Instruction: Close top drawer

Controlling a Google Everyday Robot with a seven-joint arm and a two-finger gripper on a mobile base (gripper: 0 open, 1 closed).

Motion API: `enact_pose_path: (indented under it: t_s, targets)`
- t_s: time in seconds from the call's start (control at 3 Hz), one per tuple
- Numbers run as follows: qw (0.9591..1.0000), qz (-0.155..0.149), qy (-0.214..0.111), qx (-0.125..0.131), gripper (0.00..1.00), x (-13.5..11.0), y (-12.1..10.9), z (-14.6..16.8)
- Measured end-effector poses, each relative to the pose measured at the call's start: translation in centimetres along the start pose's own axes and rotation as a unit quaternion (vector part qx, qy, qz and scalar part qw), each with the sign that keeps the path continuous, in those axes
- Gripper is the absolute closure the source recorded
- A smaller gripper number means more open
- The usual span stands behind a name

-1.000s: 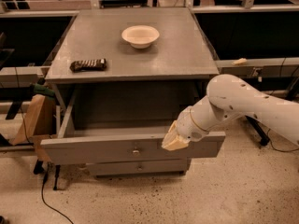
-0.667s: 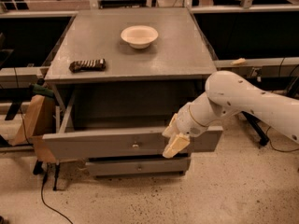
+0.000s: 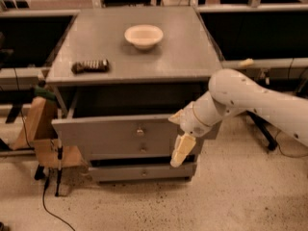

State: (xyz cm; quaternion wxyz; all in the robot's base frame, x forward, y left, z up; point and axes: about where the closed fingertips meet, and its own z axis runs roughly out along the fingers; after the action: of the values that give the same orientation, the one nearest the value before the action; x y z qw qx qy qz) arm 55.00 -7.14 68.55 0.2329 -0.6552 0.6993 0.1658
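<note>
Grey table (image 3: 96,42) is standing on a speckled floor, carrying a white bowl (image 3: 144,36) and a dark object (image 3: 90,65). The top drawer (image 3: 106,131), w/ wide grey front and round knob (image 3: 140,130), is sticking out under the tabletop toward the camera, long axis running left-right. My fingers (image 3: 183,150) are hanging spread apart, gripping nothing, at its right end.

white rounded arm (image 3: 260,97) extends from the right edge toward centre, elbow bulge high, forearm sloping down-left. cream two-finger gripper (image 3: 180,137) at its left end, centre-right, near side of scene, pointing down, slightly left.
</note>
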Motion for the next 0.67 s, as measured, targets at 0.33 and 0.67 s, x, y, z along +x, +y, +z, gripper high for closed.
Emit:
enact_pose_path:
  t_s: [0.33,0.67]
  targets:
    - [0.9999,0.011,-0.002,0.008,0.19,-0.1,-2.8,0.3]
    - [0.9988,0.044,0.005,0.021,0.41,1.1,-5.9,0.4]
